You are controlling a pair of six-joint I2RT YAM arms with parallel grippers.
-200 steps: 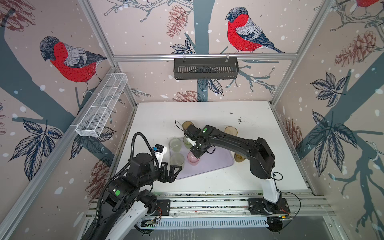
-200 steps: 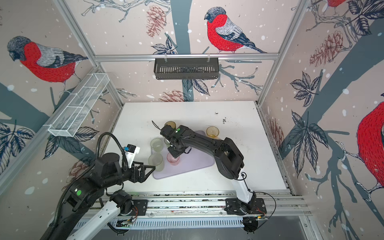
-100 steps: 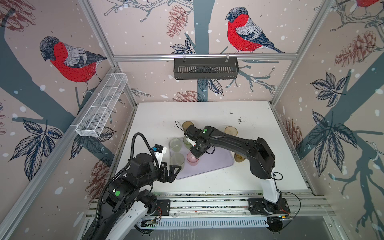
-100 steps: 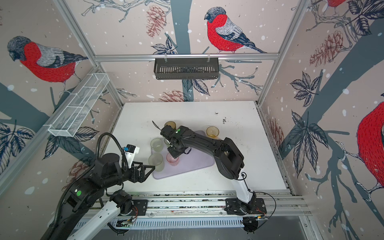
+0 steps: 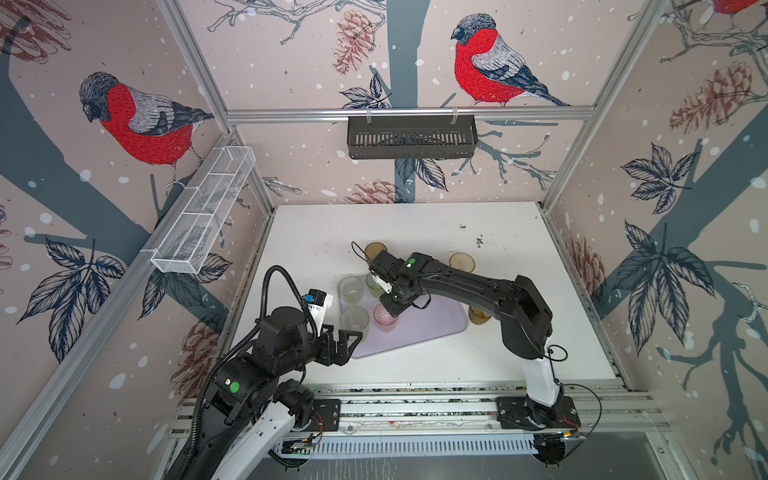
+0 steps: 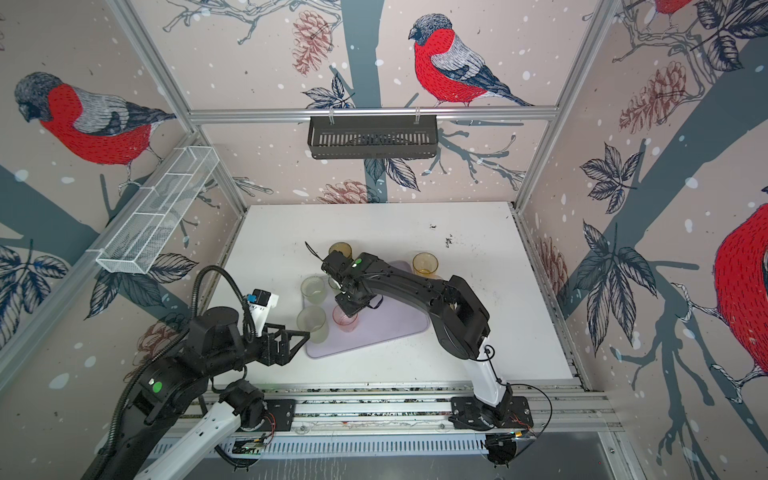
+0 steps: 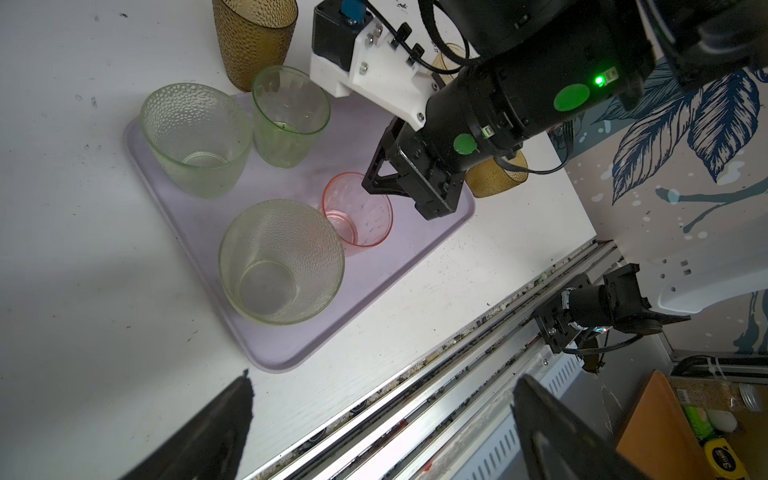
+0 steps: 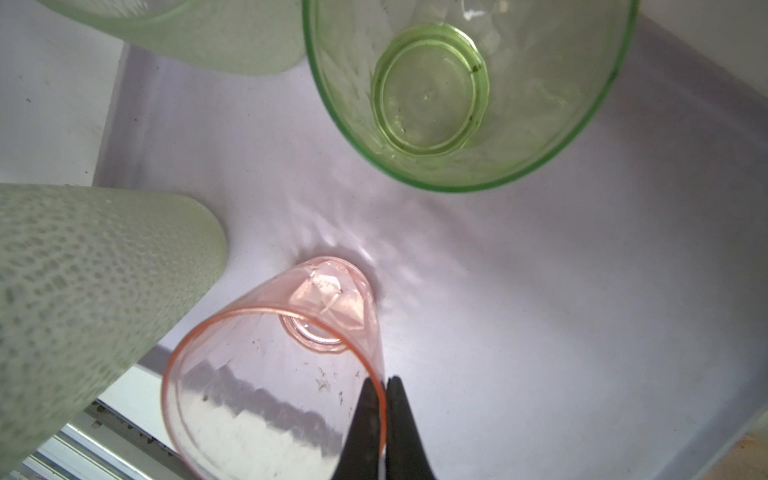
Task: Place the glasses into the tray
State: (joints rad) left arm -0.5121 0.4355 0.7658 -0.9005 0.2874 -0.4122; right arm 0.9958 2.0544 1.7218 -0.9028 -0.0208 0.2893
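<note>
Translucent pink glass (image 8: 270, 374) on smooth lavender tray (image 8: 540, 291), rim pinched by right gripper (image 8: 382, 381).

Place: a robot lab test cell, folks!
Walls: bird-print panels (image 5: 141, 120) in aluminium framing (image 5: 291, 113), boxing in the white counter (image 5: 415, 232).
Mounting: left arm (image 5: 266, 365) and right arm (image 5: 465, 284) bolted to a rail (image 5: 415, 409) along the counter's front edge.

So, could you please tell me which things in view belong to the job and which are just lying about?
Job: lavender tray; pink glass, pinched at the rim by the right gripper; two pale green glasses and one brighter green glass on the tray; three amber glasses on the table.
Just there: black slotted wall basket; white wire-mesh wall basket.
</note>
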